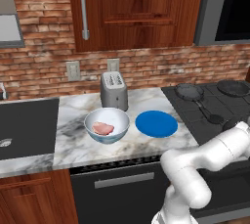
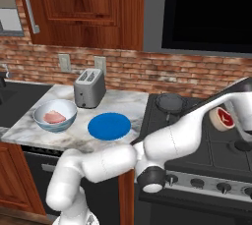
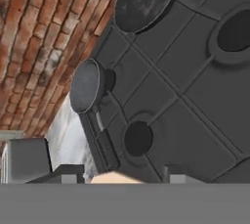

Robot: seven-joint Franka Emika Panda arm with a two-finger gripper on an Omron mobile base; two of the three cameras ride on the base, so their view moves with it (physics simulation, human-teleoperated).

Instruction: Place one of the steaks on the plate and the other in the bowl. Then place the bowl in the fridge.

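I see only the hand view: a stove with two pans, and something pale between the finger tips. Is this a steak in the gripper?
Observer: It looks so. In the right base view the dark red steak, with a whitish rim, hangs at the gripper above the stove.
Operator: Is the plate free to receive it?
Observer: Yes. The blue plate is bare. It lies on the counter just left of the stove.
Operator: And where is the other steak?
Observer: The pale pink steak already lies in the bowl, left of the plate and in front of the toaster.
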